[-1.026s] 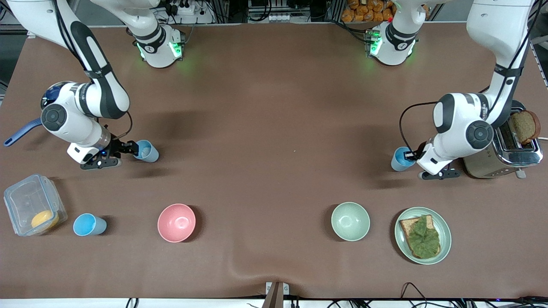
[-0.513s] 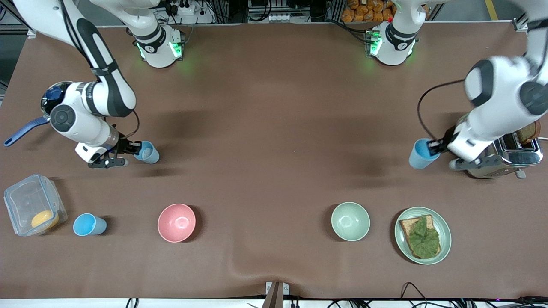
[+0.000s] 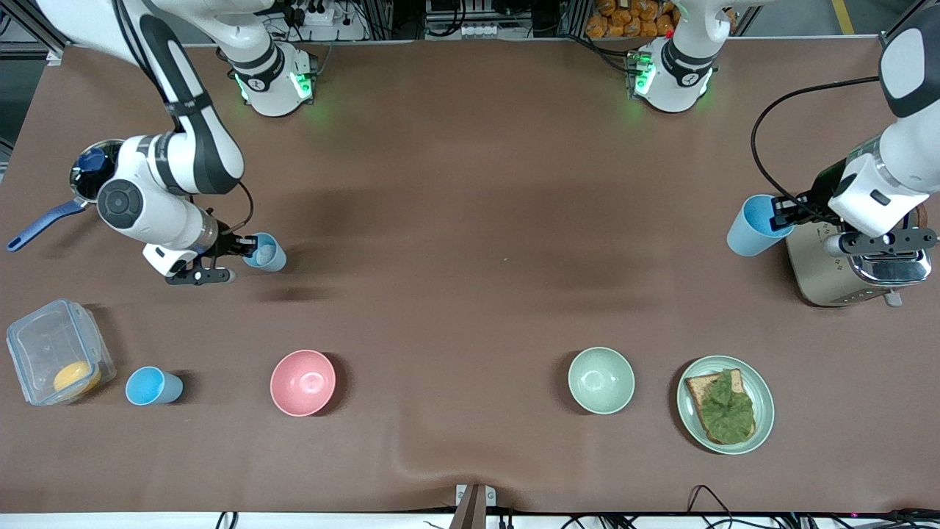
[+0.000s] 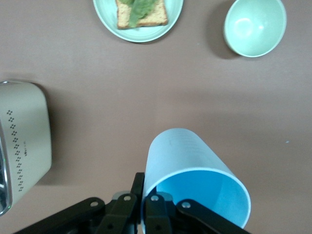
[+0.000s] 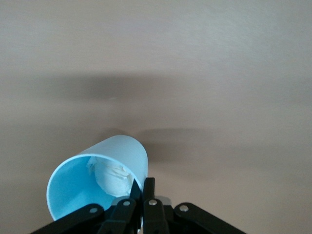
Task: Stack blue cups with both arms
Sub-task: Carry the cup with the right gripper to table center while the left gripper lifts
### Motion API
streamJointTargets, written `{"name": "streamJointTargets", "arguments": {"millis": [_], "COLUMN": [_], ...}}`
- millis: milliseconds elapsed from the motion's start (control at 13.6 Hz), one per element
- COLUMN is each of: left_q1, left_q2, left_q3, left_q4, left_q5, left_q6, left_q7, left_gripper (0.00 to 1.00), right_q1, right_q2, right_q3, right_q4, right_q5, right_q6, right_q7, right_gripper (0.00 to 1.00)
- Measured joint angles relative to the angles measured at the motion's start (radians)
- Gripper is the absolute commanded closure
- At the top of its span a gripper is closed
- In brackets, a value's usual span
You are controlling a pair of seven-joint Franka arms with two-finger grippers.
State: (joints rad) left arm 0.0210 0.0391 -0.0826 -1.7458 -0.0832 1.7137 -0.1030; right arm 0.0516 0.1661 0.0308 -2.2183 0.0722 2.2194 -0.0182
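My right gripper (image 3: 241, 248) is shut on the rim of a pale grey-blue cup (image 3: 266, 253), holding it tilted just above the table toward the right arm's end. In the right wrist view the cup (image 5: 97, 180) has a crumpled white lump (image 5: 109, 174) inside, and my gripper (image 5: 142, 188) pinches its wall. My left gripper (image 3: 787, 211) is shut on the rim of a sky-blue cup (image 3: 750, 217), held in the air beside the toaster (image 3: 855, 268). The left wrist view shows this empty cup (image 4: 195, 170) pinched by my gripper (image 4: 145, 189). A third blue cup (image 3: 150, 386) stands beside the clear container (image 3: 55, 353).
A pink bowl (image 3: 302, 382), a pale green bowl (image 3: 601, 380) and a green plate (image 3: 690, 420) with toast and lettuce stand nearer the front camera. A pan with a blue handle (image 3: 37, 224) lies at the right arm's end.
My left gripper has lifted the sky-blue cup off the table and carried it toward the left arm's end. My right gripper has shifted its cup slightly toward the table's middle.
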Motion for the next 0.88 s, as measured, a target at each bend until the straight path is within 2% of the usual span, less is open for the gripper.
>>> {"name": "streamJointTargets", "arguments": {"millis": [147, 293, 660, 880], "left_q1": [-0.006, -0.007, -0.008, -0.008], "left_q2": [0.017, 0.032, 0.043, 0.043], "left_q3": [-0.009, -0.015, -0.017, -0.018], "left_q4": [0.021, 0.035, 0.044, 0.045], "left_q5": [-0.021, -0.022, -0.022, -0.022], "left_q6": [0.000, 0.000, 0.000, 0.000], "left_q7": [0.000, 0.000, 0.000, 0.000], "left_gripper": [1.00, 1.00, 1.00, 1.00], "right_q1": [0.047, 0.118, 0.417, 0.544], "right_q2": [-0.035, -0.053, -0.040, 0.008], "right_q3": [0.002, 0.004, 0.012, 0.013], "right_q4": [0.049, 0.067, 0.071, 0.092], "right_q5": [0.040, 0.063, 0.066, 0.066], "right_q6": [-0.087, -0.103, 0.020, 0.099], "right_q7": [0.023, 0.108, 0.506, 0.679], "right_gripper": [1.00, 1.00, 1.00, 1.00]}}
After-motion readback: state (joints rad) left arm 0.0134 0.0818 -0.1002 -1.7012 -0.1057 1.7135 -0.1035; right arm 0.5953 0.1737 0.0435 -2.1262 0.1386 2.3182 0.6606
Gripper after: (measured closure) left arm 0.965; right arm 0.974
